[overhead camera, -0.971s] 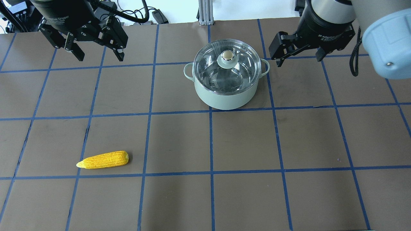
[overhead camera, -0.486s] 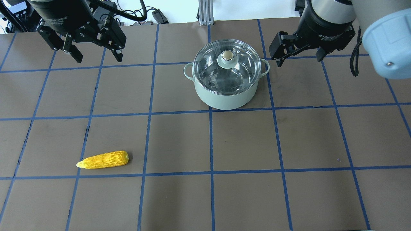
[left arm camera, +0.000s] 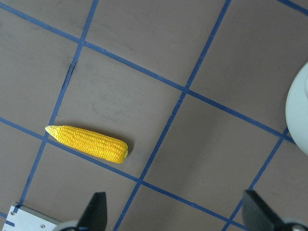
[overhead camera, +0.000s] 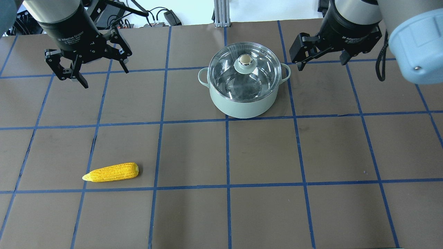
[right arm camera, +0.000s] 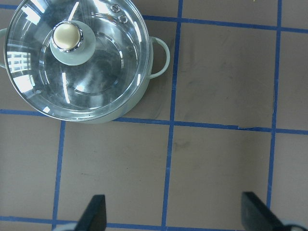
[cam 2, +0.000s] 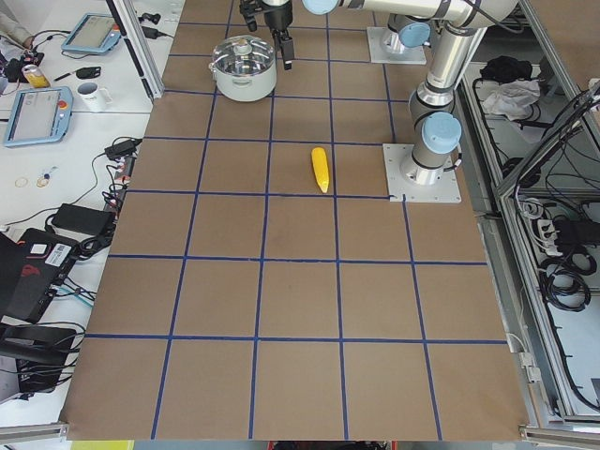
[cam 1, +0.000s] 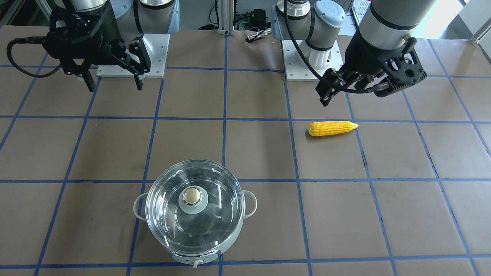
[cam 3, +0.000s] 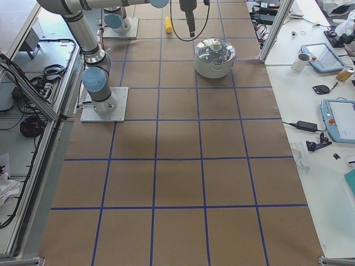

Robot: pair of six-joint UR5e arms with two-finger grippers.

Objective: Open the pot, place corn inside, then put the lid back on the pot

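While the clear glass lid (overhead camera: 244,67) covers the round mint-green pot (overhead camera: 242,105), a yellow corn cob (overhead camera: 110,172) lies at the pot's 8 o'clock; left gripper (overhead camera: 105,77) and right gripper (overhead camera: 322,65) hang wide open, empty.

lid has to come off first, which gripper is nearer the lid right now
Right. The right gripper hangs close beside the lid, just past the pot on its right side. The left gripper is much farther off, on the lid's other side.

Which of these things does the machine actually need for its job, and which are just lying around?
For the job: pot, lid, corn.
Just lying about: white mug, control tablet.
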